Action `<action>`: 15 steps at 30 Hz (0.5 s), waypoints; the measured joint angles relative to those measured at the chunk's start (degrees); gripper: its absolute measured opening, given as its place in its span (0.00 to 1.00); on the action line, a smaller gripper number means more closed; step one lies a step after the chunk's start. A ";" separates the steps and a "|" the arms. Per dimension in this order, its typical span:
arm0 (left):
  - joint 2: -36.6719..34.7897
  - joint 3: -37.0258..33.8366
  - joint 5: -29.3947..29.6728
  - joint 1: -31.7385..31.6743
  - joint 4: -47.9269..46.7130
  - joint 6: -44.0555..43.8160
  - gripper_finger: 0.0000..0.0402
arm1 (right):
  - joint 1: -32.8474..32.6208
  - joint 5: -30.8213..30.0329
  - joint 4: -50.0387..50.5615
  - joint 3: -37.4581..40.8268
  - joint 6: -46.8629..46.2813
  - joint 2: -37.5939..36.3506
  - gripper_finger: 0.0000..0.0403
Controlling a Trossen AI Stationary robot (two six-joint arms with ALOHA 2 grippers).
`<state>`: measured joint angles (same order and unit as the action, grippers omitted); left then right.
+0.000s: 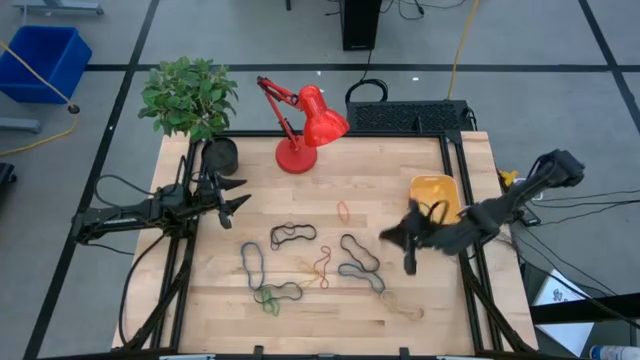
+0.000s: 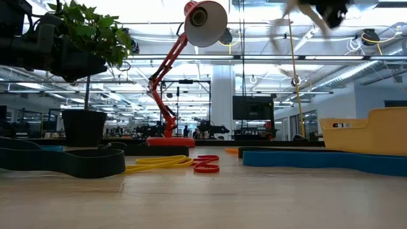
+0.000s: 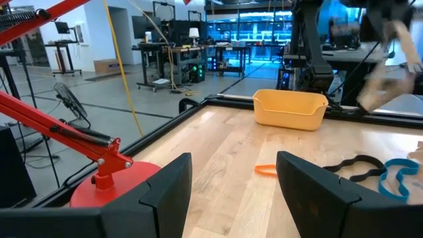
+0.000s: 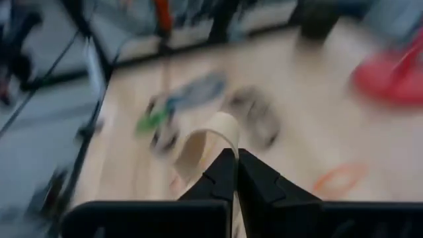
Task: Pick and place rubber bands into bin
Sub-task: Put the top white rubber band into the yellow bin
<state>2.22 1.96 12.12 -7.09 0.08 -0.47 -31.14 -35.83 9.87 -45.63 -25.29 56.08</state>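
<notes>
- Jaws of the right gripper are pressed together on a tan rubber band, whose loop arches up above the fingertips; the gripper hangs above the tabletop just beside the bin, on its lamp-facing side.
- Jaws of the left gripper are spread and hold nothing; it waits near the plant pot.
- Bin: one yellow-orange tub at the right edge, long axis running from near edge to far edge in the high view.
- Rubber bands on the tabletop: about eight loose loops in mid-table, mostly elongated; one small orange loop lies apart, nearer the bin.
- One red desk lamp stands at the far edge.
- No readable writing.
</notes>
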 joint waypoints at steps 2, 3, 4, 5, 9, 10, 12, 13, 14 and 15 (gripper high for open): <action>0.01 0.01 0.00 0.00 0.00 -0.01 0.57 | 0.02 -6.31 -2.72 0.00 5.40 -2.70 0.00; 0.00 0.00 0.00 -0.02 0.00 -0.01 0.57 | 0.02 -9.65 -3.99 0.00 8.21 -3.89 0.00; 0.01 0.00 0.00 -0.02 0.00 -0.01 0.57 | 0.02 -13.07 -5.23 0.00 11.03 -4.90 0.00; 0.01 0.00 0.00 -0.01 0.00 -0.01 0.57 | 0.02 -16.46 -6.45 0.00 13.66 -5.73 0.00; 0.00 0.00 0.00 -0.02 -0.02 0.00 0.57 | 0.02 -31.20 -8.94 -0.11 20.78 -8.47 0.00; 0.01 0.00 0.00 -0.01 0.00 -0.01 0.57 | 0.02 -34.67 -8.71 -0.38 21.49 -8.95 0.00; 0.00 0.00 0.00 -0.02 0.00 -0.02 0.57 | 0.04 -39.97 -8.79 -1.22 23.05 -9.61 0.00; 0.00 0.00 0.00 -0.02 0.00 0.00 0.57 | 0.02 -42.00 -8.77 -1.77 24.52 -9.86 0.00; 0.00 0.00 0.00 -0.02 0.00 0.00 0.57 | 0.02 -44.03 -8.77 -2.49 26.36 -9.92 0.00; 0.00 0.00 0.00 0.00 -0.01 -0.01 0.57 | 0.02 -46.01 -8.83 -3.32 28.15 -9.88 0.00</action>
<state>2.22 1.96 12.12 -7.09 0.06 -0.48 -31.11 -81.84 1.04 -48.95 2.87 46.20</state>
